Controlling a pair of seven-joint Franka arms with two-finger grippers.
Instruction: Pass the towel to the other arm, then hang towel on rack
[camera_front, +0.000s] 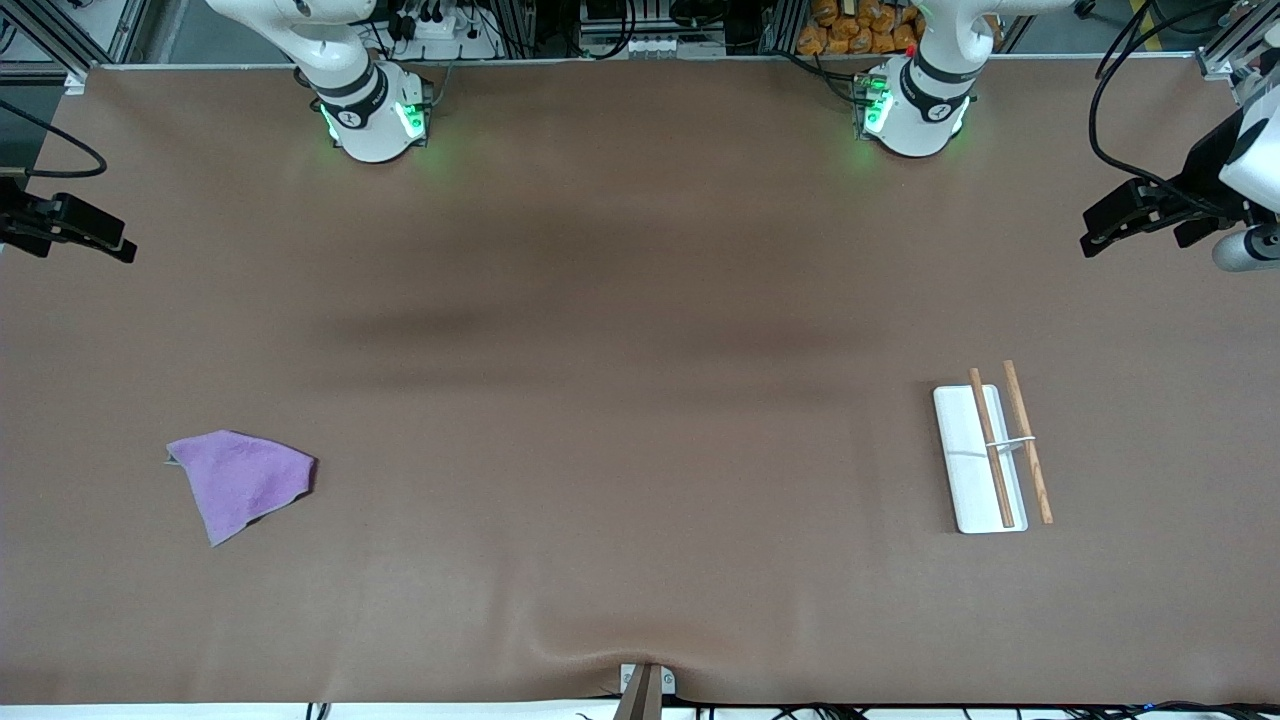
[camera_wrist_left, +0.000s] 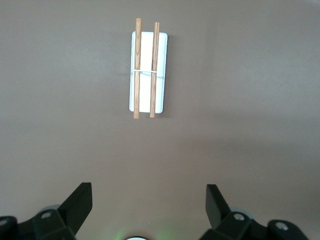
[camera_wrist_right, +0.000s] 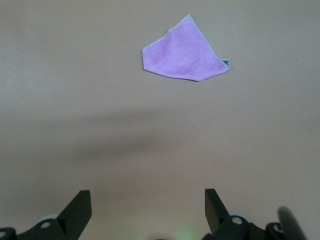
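Observation:
A purple towel (camera_front: 245, 480) lies crumpled flat on the brown table toward the right arm's end; it also shows in the right wrist view (camera_wrist_right: 182, 57). The rack (camera_front: 965, 450), a white base plate with two wooden rods and a thin silver crosspiece, stands toward the left arm's end and shows in the left wrist view (camera_wrist_left: 145, 90). My left gripper (camera_wrist_left: 149, 192) is open and empty, high over bare table short of the rack. My right gripper (camera_wrist_right: 148, 197) is open and empty, high over bare table short of the towel. Both hands show in the front view.
The two arm bases (camera_front: 372, 115) (camera_front: 915, 110) stand at the table's edge farthest from the front camera. My black grippers jut in at the right arm's end (camera_front: 70, 228) and the left arm's end (camera_front: 1150, 212). A small clamp (camera_front: 645, 685) sits at the nearest edge.

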